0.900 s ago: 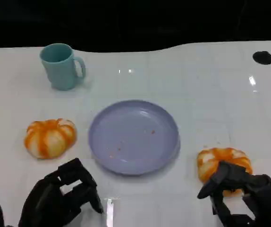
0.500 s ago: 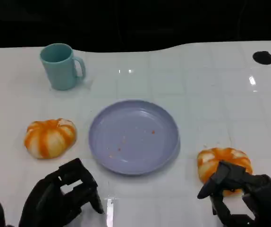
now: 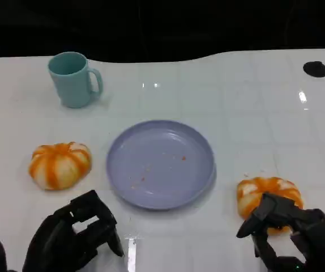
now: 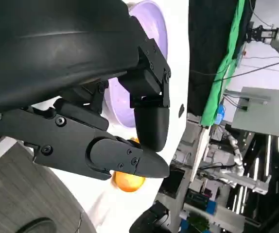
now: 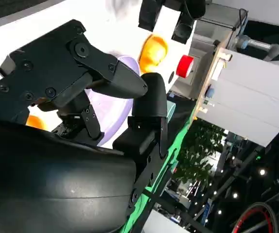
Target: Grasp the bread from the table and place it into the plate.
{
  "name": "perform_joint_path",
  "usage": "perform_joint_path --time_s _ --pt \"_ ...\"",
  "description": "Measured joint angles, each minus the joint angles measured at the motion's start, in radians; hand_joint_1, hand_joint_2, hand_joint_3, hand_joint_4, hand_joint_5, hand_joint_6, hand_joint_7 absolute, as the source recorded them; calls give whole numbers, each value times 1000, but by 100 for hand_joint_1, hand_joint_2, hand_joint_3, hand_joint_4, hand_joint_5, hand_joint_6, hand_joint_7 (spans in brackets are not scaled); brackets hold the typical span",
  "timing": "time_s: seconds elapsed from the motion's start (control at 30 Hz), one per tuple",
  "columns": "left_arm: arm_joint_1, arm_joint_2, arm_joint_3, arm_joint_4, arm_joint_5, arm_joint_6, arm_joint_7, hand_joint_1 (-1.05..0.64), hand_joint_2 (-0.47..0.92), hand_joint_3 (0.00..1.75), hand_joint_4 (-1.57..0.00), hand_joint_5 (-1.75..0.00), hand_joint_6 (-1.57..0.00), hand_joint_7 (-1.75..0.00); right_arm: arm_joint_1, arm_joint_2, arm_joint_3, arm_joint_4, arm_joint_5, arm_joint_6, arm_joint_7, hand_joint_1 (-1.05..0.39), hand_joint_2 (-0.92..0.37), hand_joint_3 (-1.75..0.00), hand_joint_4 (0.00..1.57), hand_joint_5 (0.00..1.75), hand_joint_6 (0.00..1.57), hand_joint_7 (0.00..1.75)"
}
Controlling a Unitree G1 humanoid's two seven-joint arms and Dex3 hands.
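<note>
Two orange-striped bread rolls lie on the white table. One bread is left of the lilac plate, the other bread is right of it. The plate holds just a few crumbs. My right hand sits at the right bread's near edge, with its fingers lying over the roll's front and its fingertips nearly together; the roll rests on the table. My left hand hovers near the front edge below the left bread, fingers loosely bent, holding nothing. The right wrist view shows the plate and the far bread.
A teal mug stands upright at the back left, handle to the right. Two dark holes mark the table's far corners. In the left wrist view the plate and the right bread lie beyond my fingers.
</note>
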Motion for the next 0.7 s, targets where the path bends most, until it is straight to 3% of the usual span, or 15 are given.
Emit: perform_joint_path --time_s 0.07,0.17,0.37,0.43,0.7 --pt "0 0 0 0 0 0 0 -63 92 10 -69 -172 -68 -134 0 3 -1 0 2 -1 0 -27 -66 -85 73 175 70 115" --pt "0 0 0 0 0 0 0 -64 92 10 -69 -172 -68 -134 0 8 -5 -1 16 -1 0 -33 -83 -52 64 161 73 94" --pt "0 -2 0 0 1 -5 0 -64 92 10 -69 -173 -68 -136 -7 0 -17 -16 18 19 0 -44 -90 -30 43 122 51 80" --pt "0 -4 0 0 0 -5 0 -64 92 9 -70 -173 -68 -136 -7 -17 -22 -46 -7 52 -2 -49 -92 -27 38 97 46 62" --pt "1 -5 -2 -1 3 -6 0 -65 92 11 -69 -174 -67 -136 -23 -149 -80 -205 -286 182 -42 -56 -92 -16 24 44 43 13"
